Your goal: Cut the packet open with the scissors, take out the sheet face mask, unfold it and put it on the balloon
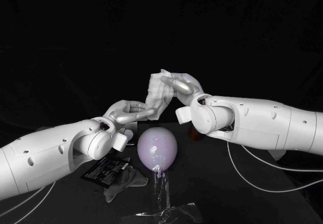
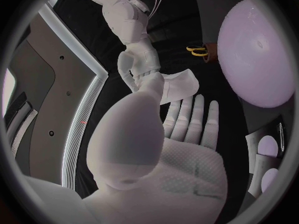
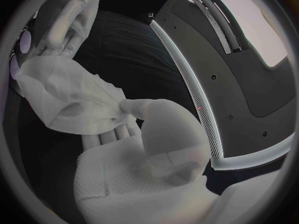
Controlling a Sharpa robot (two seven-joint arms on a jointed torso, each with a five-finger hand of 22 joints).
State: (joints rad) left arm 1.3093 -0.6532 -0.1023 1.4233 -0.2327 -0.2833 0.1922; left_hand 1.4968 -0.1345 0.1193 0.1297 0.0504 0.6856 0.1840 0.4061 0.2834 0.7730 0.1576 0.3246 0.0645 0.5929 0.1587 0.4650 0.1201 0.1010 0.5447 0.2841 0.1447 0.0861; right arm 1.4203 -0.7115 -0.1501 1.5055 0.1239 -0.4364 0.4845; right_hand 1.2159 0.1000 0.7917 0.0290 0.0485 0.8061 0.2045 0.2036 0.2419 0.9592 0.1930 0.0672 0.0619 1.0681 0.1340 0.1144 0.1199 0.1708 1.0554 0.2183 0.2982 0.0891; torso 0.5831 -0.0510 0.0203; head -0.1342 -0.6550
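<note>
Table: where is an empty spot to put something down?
Bare table lies right of the balloon, below the right arm. Left of the balloon is crowded: the black packet lies beside the left arm. Beyond it, the left hand and right hand hold the sheet face mask.

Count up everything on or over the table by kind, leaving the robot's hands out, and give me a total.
Sheet face mask: 1
Balloon: 1
Clear stand under the balloon: 1
Packet: 1
Scissors: 1
Grey crumpled piece beside the packet: 1
Total: 6
</note>
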